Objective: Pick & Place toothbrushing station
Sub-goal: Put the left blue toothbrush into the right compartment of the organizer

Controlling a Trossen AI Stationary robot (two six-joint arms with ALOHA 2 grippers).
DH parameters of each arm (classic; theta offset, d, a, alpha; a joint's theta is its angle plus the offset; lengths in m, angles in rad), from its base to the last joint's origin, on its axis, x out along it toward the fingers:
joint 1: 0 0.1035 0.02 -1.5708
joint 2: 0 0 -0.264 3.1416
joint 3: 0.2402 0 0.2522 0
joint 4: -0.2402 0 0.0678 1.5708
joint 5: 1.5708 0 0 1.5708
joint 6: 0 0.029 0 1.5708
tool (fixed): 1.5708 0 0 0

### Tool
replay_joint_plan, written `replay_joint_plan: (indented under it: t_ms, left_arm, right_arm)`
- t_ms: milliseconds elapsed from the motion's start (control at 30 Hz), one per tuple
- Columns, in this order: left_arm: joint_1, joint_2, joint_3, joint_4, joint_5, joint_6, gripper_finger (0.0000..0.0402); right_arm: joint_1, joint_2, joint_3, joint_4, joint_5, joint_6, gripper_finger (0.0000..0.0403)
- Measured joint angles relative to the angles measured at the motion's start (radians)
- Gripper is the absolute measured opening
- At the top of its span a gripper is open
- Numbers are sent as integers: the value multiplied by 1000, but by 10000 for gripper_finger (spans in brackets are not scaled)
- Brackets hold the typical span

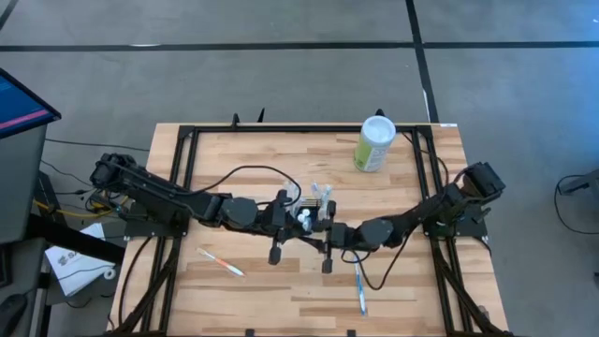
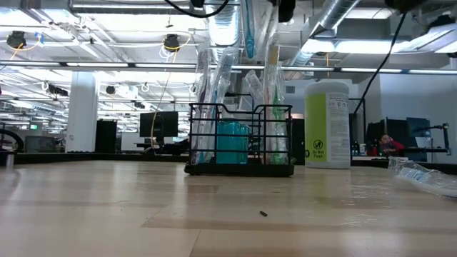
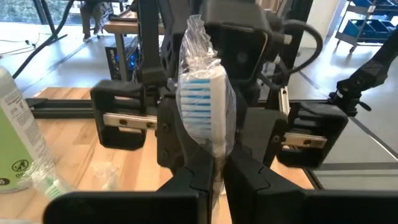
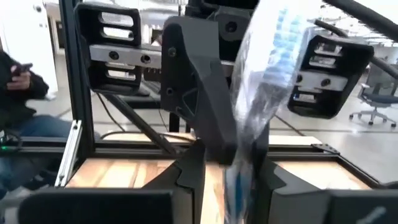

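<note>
1. Holding a wrapped toothbrush above the caddy (image 2: 239,139), both arms meet at the middle of the table (image 1: 281,281) in the high view.
2. The left gripper (image 3: 214,177) has its fingers pressed together on a toothbrush in clear wrap (image 3: 202,102), bristles up, seen close in the left wrist view.
3. The right gripper (image 4: 233,168) is closing on the same wrapped toothbrush (image 4: 267,81) between its fingers, facing the left one.
4. The caddy, a small black wire basket, stands on the table near its centre, just under the two grippers; in the low view it already holds several upright brushes and a teal item (image 2: 232,143).
5. The step in hand looks like loading brushes into the caddy, with one brush being passed between the grippers but not yet seated.
6. The next move likely calls for lowering the brush straight down into a free compartment, keeping it upright and clear of the other arm.
7. A green canister (image 1: 375,143) stands well apart at the back; two loose brushes (image 1: 223,263) (image 1: 360,290) lie on the table nearer the front.
</note>
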Motion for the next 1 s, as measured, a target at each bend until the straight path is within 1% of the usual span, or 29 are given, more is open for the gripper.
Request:
replay_joint_plan:
  t_ms: [167, 300, 467, 800, 1000]
  left_arm:
    - [-1, 0, 2, -7, 13, -1, 14]
    - [1, 0, 2, -11, 18, -6, 14]
    - [4, 1, 2, -13, 18, -6, 17]
    - [4, 1, 1, -9, 15, 9, 55]
    - [4, 0, 1, -11, 16, 9, 62]
  right_arm:
    - [10, -59, 19, -161, 3, 59, 46]
    - [8, -78, 20, -217, -2, 105, 15]
    - [10, -78, 20, -219, -4, 105, 17]
    - [14, -78, 20, -208, -1, 107, 12]
    - [29, -81, 20, -208, 15, 95, 12]
